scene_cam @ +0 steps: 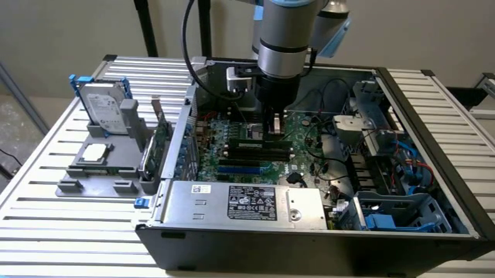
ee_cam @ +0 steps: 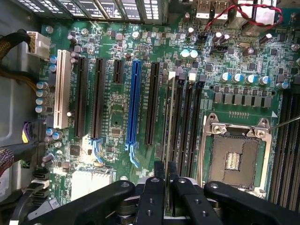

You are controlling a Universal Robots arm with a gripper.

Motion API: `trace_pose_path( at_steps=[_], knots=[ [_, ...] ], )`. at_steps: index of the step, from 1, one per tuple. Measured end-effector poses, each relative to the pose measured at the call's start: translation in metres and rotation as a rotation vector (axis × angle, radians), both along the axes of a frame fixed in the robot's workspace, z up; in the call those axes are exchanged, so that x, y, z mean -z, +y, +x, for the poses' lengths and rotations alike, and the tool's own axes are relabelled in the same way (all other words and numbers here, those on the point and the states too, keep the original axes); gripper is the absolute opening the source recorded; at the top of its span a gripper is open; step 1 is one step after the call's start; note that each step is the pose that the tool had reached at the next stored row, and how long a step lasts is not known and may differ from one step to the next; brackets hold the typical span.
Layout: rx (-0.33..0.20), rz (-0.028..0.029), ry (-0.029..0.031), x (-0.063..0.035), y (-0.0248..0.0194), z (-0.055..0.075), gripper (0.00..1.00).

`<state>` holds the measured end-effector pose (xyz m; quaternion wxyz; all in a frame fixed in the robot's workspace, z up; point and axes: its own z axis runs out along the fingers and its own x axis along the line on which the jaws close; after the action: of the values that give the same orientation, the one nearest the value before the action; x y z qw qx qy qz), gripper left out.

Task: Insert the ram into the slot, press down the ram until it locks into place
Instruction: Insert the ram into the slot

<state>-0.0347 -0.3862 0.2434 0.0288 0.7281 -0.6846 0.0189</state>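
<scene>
The ram (ee_cam: pixel 168 122) is seen edge-on in the wrist view as a thin green strip standing at the row of dark memory slots (ee_cam: pixel 186 117) on the motherboard (ee_cam: pixel 112 126). My gripper (ee_cam: pixel 166 172) is shut on the ram's near end, one black finger on each side. In the exterior view the gripper (scene_cam: pixel 275 132) reaches straight down into the open computer case, and the ram (scene_cam: pixel 255 143) is a green stick with a pale label lying along the slots (scene_cam: pixel 251 155) under the fingertips. Whether it is fully seated I cannot tell.
A bare CPU socket (ee_cam: pixel 234 157) lies beside the memory slots, and a blue expansion slot (ee_cam: pixel 135 101) lies on their other side. The power supply (scene_cam: pixel 243 202) fills the case's near side. Outside the case, a hard drive (scene_cam: pixel 104 107) and an upright green card (scene_cam: pixel 160 145) stand at the exterior view's left.
</scene>
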Motion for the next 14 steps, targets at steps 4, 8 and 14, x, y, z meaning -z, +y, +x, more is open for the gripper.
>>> trace_pose_path(
  at_steps=[4, 8, 14],
  knots=[
    [0.0, -0.0019, 0.0006, 0.0046, 0.001, 0.0, 0.14],
    [0.0, -0.002, 0.0082, 0.0064, 0.0021, 0.0, 0.14],
    [0.001, -0.0022, 0.0208, 0.0071, 0.0027, 0.0003, 0.14]
  ],
)
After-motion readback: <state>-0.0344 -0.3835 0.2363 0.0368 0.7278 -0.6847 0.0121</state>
